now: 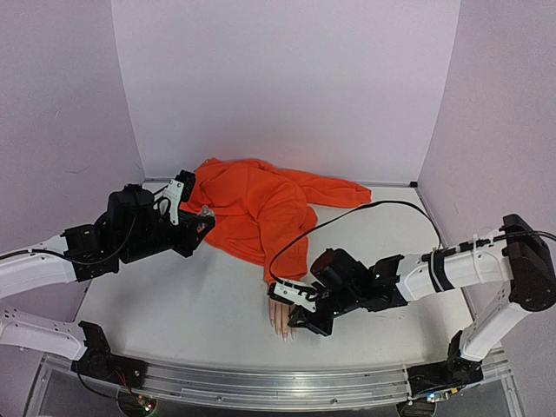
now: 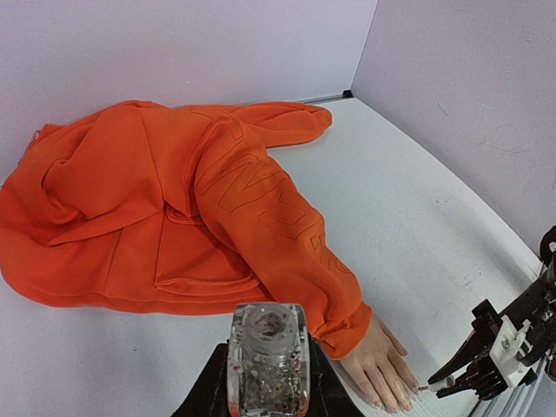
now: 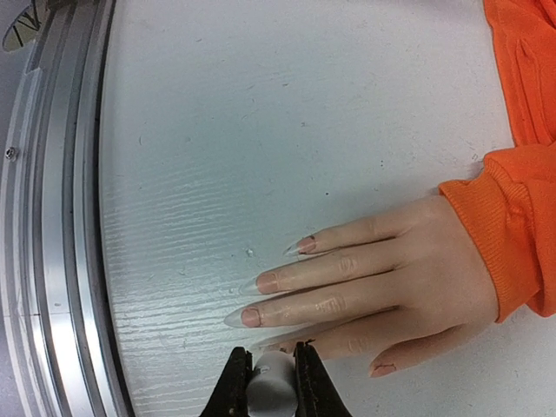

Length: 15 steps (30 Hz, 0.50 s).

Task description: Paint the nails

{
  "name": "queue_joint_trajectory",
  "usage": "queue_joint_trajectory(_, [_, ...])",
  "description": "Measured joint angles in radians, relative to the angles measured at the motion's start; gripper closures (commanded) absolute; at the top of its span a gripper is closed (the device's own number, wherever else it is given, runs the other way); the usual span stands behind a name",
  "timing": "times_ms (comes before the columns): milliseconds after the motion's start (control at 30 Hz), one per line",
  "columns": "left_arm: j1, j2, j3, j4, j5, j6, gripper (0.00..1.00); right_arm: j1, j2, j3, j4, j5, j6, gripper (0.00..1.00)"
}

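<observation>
Sam: Where are the nails (image 3: 252, 316) sitting?

Ana: They are sitting on the fingertips of the skin-coloured pretend hand (image 3: 408, 278), and they are looking long, pale and pointy. The hand is lying flat on the white table (image 1: 174, 304), palm down, near the front edge, with its fingers pointing at the shiny metal rail (image 3: 52, 261).

Sam: What is covering its wrist?

Ana: The cuff of a bright orange cloth hoodie (image 2: 174, 200) is wrapping round it. The rest of the hoodie is lying in a heap toward the back wall.

Sam: What is the right gripper (image 3: 271, 373) doing?

Ana: Its two black fingers are squeezing a small white round cap (image 3: 271, 389). It is hanging just beside the pretend fingers, close to the nails. I cannot tell if anything is touching a nail.

Sam: And the left gripper (image 2: 268, 387)?

Ana: It is pinching a small clear square-sided bottle (image 2: 268, 343) tight between its jaws. It is waiting well apart from the pretend hand, up by the hoodie
</observation>
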Motion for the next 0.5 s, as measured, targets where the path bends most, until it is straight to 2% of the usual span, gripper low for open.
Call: queue_joint_trajectory(500, [0.000, 0.002, 0.000, 0.000, 0.001, 0.001, 1.00, 0.000, 0.001, 0.000, -0.023, 0.002, 0.014, 1.00])
